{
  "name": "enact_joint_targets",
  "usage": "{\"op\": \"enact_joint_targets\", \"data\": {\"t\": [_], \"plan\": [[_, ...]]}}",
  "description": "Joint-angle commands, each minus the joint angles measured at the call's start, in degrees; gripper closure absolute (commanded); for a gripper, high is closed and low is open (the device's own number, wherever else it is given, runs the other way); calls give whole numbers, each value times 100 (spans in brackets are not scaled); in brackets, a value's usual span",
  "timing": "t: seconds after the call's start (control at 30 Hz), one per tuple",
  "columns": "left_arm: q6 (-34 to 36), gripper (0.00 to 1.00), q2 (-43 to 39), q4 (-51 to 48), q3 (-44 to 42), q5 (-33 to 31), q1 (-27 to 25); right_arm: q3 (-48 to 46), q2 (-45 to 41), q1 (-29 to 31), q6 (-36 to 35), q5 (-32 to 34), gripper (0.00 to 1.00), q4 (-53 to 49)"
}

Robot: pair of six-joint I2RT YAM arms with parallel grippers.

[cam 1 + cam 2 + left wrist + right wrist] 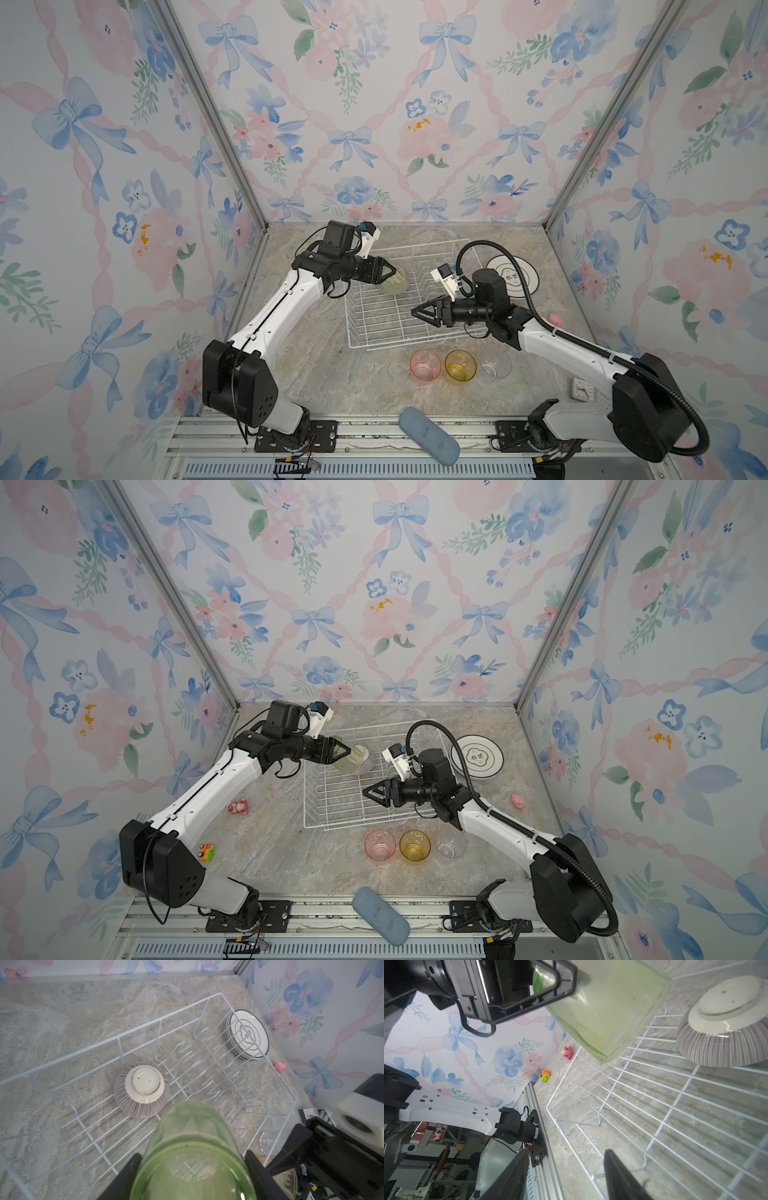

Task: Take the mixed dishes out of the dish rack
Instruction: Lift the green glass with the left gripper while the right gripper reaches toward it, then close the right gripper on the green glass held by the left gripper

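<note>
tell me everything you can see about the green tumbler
The green tumbler is translucent, plastic-looking and empty, with faceted walls and a cross-cut pattern in its thick base. The left gripper clamps it near the base, one finger on each side. It lies tilted toward horizontal, mouth pointing away from the gripper, over the dish rack, seemingly clear of the wires. The upside-down striped bowl sits beside it, apart.

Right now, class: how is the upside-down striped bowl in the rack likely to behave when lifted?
The bowl looks like glazed ceramic: probably stiff, heavyish for its size, breakable if dropped. Its glossy base may slip in a grip; the ribbed side likely grips better. Sitting rim-down on the rack wires, it seems unlikely to roll.
</note>
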Motion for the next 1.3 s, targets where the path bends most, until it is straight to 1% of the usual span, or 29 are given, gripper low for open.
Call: {"op": "enact_joint_targets", "data": {"t": [0.0,0.33,0.5,0.63,0.8,0.9,1.03,1.27], "plan": [[-203,52,-235,399,-150,874,29,-109,69,-60,530,-425,42,1135],[-619,52,-565,1222,-606,1891,38,-404,359,-325,1581,-525,50,2941],[-852,52,-668,1640,-861,2118,56,-388,528,-326,2000,-544,53,3675],[-1061,52,-723,2010,-1088,2279,67,-335,541,-328,2092,-526,54,3869],[-1584,53,-781,2922,-1562,2571,76,-281,529,-337,2140,-475,56,4018],[-1860,53,-801,3394,-1757,2712,94,-233,579,-333,2273,-489,60,4220],[-2052,53,-803,3717,-1889,2828,98,-184,658,-334,2439,-525,68,4508],[-2317,53,-784,4192,-2087,2957,110,-82,961,-335,3043,-609,80,5363]]}}
